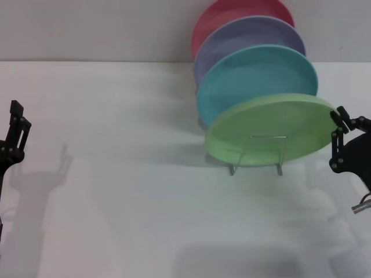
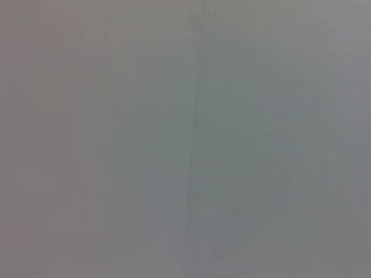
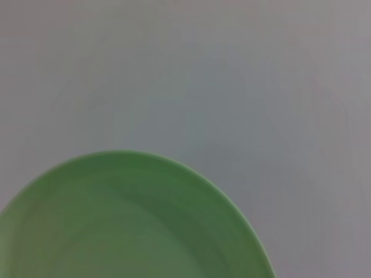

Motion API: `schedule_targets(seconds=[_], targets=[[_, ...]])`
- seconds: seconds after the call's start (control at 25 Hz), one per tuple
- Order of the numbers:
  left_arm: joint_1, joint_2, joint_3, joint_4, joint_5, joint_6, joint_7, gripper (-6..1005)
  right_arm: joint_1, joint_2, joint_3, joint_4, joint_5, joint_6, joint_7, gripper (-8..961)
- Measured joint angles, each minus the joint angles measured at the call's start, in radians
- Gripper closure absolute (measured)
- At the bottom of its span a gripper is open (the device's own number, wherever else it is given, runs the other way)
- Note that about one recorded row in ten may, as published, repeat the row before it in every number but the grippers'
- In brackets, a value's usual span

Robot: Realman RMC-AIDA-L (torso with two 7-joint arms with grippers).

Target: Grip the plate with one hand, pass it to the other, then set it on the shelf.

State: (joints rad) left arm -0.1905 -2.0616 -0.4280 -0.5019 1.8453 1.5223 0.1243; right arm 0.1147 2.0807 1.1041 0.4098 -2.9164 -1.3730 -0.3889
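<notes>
Across the white tabletop (image 1: 127, 202) everything is sitting toward my right. Green plate (image 1: 272, 128) is leaning tilted in the front slot of the wire shelf (image 1: 257, 165), with the turquoise plate (image 1: 258, 75), lavender plate (image 1: 249, 37) and a pink plate (image 1: 232, 14) stacking upright behind it. So the task's plate is already sitting in the shelf, front position, its lower edge low between the wire loops.

My right pincer (image 1: 339, 119) is pinching the plate's right rim, fingers closing on the edge; the right wrist view is showing the plate's green face close under the camera. That arm is reaching in from the right edge, wrist angling inward toward the rim. My left pincer (image 1: 16, 124) is hanging far off at the left edge, pointing up, idle and open.

Risk, as I judge it: the plate is looking only loosely seated, so letting go abruptly or dragging the rim sideways could be tipping it forward out of the shelf, or knocking the turquoise plate behind.
</notes>
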Motion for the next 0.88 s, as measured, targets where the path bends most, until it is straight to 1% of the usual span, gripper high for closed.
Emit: schedule_targets(seconds=[0.24, 0.4, 0.44, 0.52, 0.6, 0.64, 0.68, 0.8, 0.84, 0.88], targets=[[-0.001, 0.0, 0.0, 0.004, 0.0, 0.002, 0.0, 168, 0.01, 0.001, -0.015, -0.013, 0.001, -0.005, -0.002, 925], [-0.001, 0.002, 0.0, 0.006, 0.0, 0.003, 0.0, 168, 0.011, 0.001, -0.022, -0.013, 0.001, -0.018, 0.002, 819], [-0.001, 0.002, 0.0, 0.007, 0.0, 0.004, 0.0, 168, 0.009, 0.001, -0.024, -0.014, 0.001, -0.041, 0.009, 792], [0.0, 0.002, 0.0, 0.008, 0.0, 0.006, 0.0, 168, 0.007, 0.001, -0.025, -0.015, 0.002, -0.057, 0.016, 763], [0.001, 0.002, 0.0, 0.008, 0.0, 0.009, 0.0, 168, 0.002, 0.0, -0.025, -0.02, 0.003, -0.115, 0.054, 734], [0.002, 0.003, 0.0, 0.008, 0.0, 0.011, 0.0, 168, -0.003, 0.0, -0.025, -0.034, 0.003, -0.191, 0.119, 720], [0.002, 0.003, 0.0, 0.008, 0.0, 0.011, 0.0, 168, -0.003, 0.0, -0.025, -0.034, 0.003, -0.191, 0.119, 705], [0.004, 0.004, 0.0, 0.009, 0.002, 0.02, 0.0, 168, -0.007, 0.0, -0.018, -0.072, 0.008, -0.309, 0.244, 662], [0.005, 0.005, -0.001, 0.009, 0.006, 0.021, 0.0, 167, -0.007, 0.001, -0.013, -0.096, 0.043, -0.362, 0.334, 647], [0.007, 0.005, -0.003, 0.009, 0.022, 0.024, 0.0, 167, -0.007, 0.001, -0.013, -0.096, 0.043, -0.362, 0.334, 645]])
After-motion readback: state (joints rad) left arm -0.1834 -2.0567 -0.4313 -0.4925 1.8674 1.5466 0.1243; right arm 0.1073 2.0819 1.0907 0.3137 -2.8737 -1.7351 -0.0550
